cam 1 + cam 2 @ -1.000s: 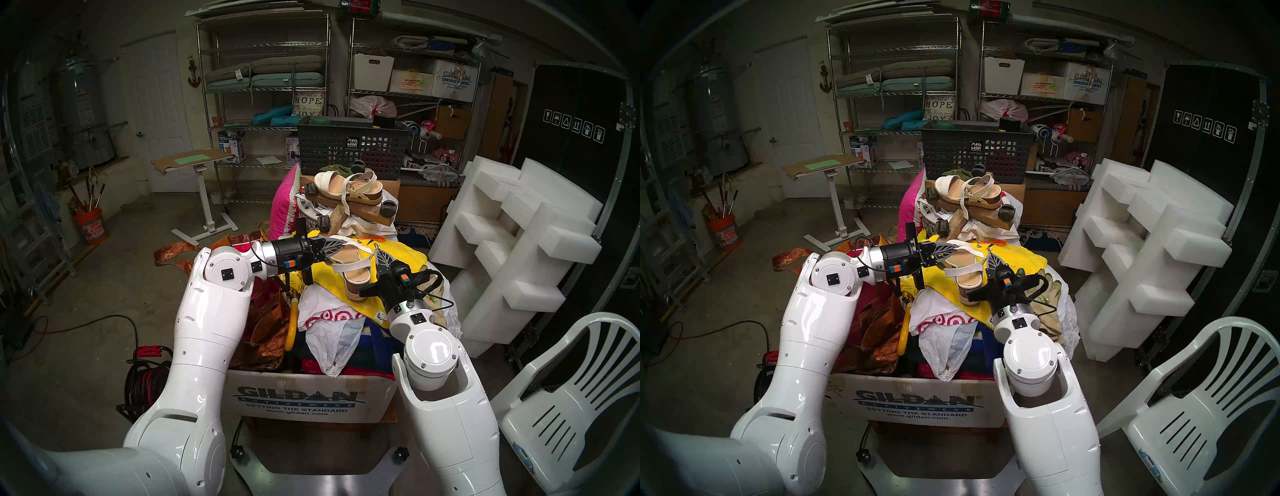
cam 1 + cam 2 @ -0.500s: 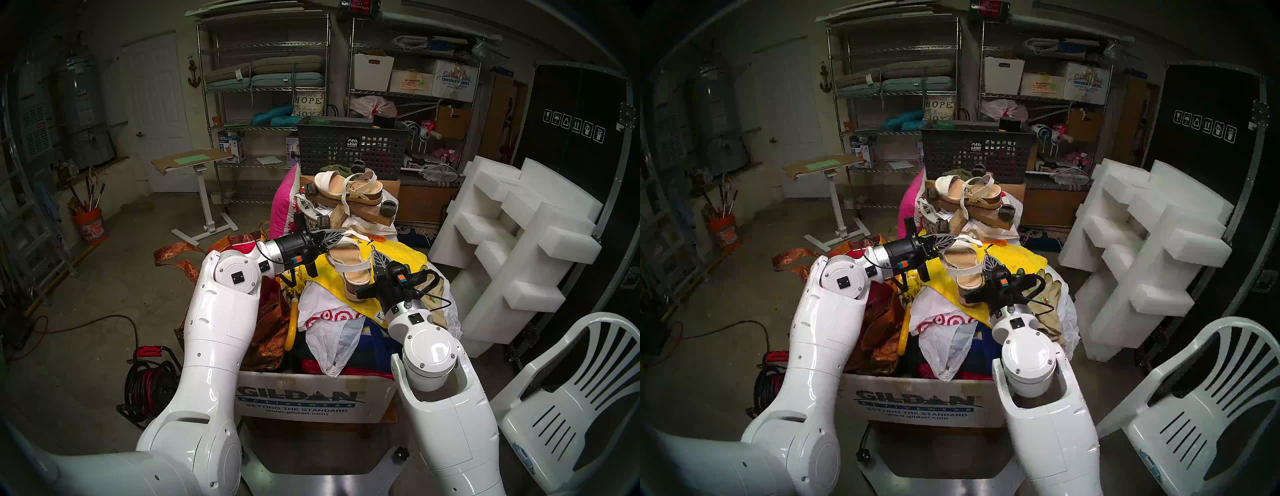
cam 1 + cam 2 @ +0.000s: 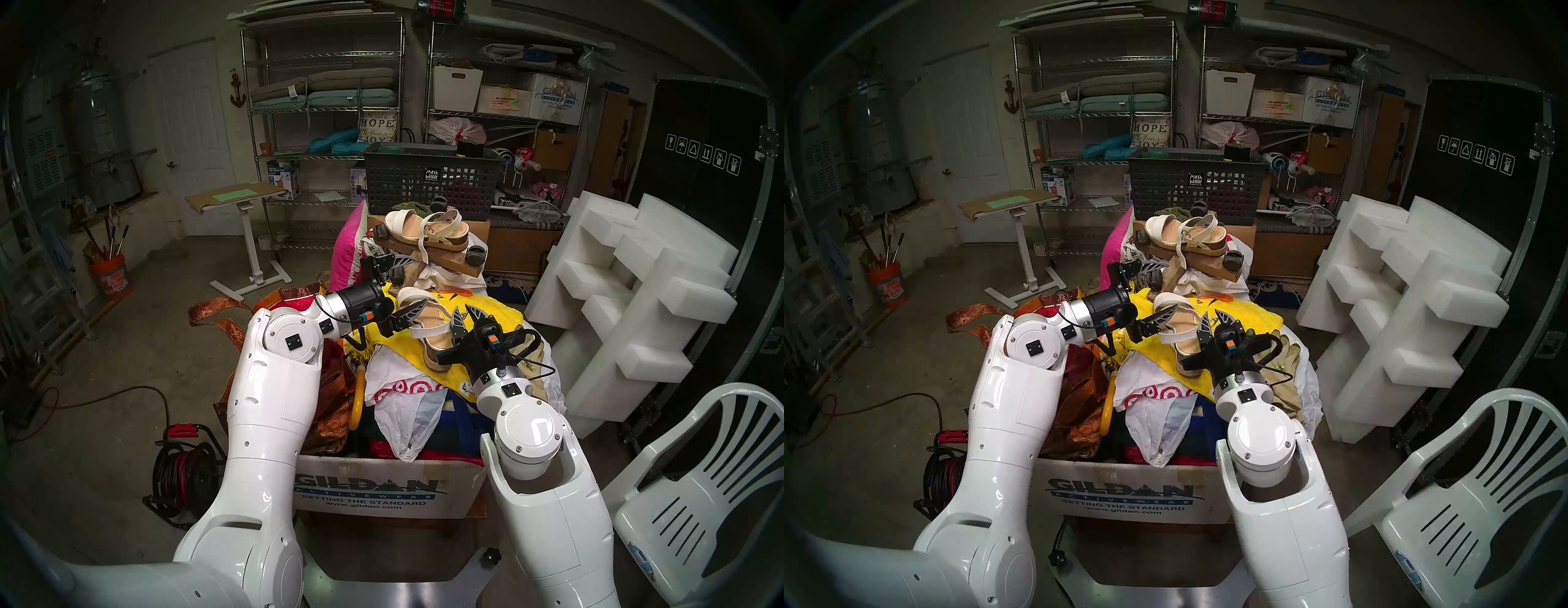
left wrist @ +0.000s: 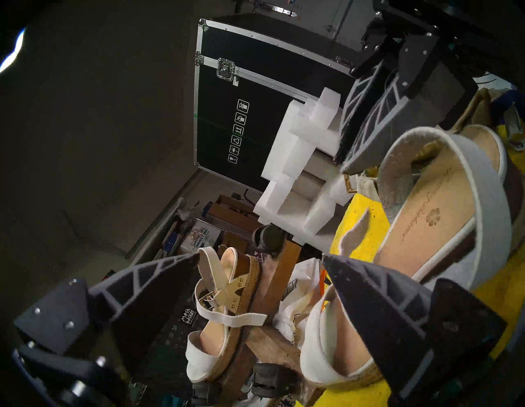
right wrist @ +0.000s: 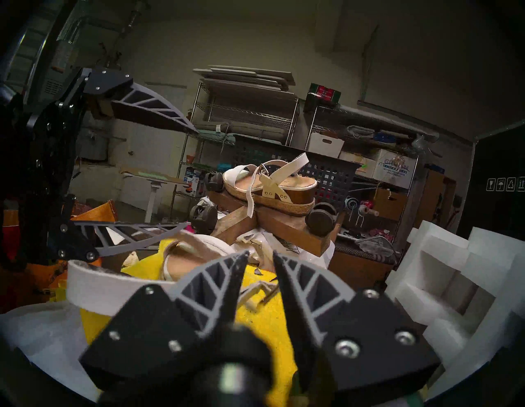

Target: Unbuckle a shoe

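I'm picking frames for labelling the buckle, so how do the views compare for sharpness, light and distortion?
Head views: sharp, evenly lit, with fisheye bending and a dark rim; the sandal is small. Left wrist view: tilted, dim at the left, the near fingers soft, but the gold buckle shows. Right wrist view: the fingers and the yellow towel are blurred up close, while the far shelves are sharper.

head pair overhead, wrists level, sharing sandal (image 3: 428,325)

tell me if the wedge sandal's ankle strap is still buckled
Unbuckled: the wedge sandal's thin strap end lies loose on the yellow towel, apart from the gold buckle.
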You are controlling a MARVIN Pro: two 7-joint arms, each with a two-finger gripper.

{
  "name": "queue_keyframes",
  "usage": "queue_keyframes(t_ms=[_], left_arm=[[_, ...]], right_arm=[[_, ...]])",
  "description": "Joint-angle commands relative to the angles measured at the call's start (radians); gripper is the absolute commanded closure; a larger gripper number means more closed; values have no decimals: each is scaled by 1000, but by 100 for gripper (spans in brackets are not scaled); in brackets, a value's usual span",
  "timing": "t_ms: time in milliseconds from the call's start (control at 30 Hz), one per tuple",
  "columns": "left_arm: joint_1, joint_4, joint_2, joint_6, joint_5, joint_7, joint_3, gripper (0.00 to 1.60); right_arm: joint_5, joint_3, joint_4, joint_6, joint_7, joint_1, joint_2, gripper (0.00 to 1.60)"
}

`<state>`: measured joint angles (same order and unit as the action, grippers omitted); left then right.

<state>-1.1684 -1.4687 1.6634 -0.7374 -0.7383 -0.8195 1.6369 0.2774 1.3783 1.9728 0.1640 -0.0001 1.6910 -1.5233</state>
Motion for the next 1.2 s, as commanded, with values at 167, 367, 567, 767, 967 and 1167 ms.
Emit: queue_keyframes(t_ms=[167, 367, 567, 767, 967, 1167], left_arm=[[-51, -154, 48, 82, 72, -23, 30, 0], [-67, -216, 57, 181, 138, -13, 18, 0], [-106, -295, 39, 279, 207, 0, -9, 0], [-170, -381, 9, 397, 288, 25, -37, 0], [-231, -454, -18, 479, 320, 60, -53, 0], [-291, -542, -38, 563, 305, 100, -71, 0]], right_arm=[[0, 5, 100, -20, 5, 16, 16, 9], [2, 8, 125, -22, 7, 17, 27, 8], [-1, 11, 148, -23, 10, 24, 36, 8], [-7, 19, 179, -30, 10, 40, 45, 4], [-17, 30, 190, -32, 14, 51, 52, 4], [-27, 40, 192, -37, 14, 57, 55, 2]])
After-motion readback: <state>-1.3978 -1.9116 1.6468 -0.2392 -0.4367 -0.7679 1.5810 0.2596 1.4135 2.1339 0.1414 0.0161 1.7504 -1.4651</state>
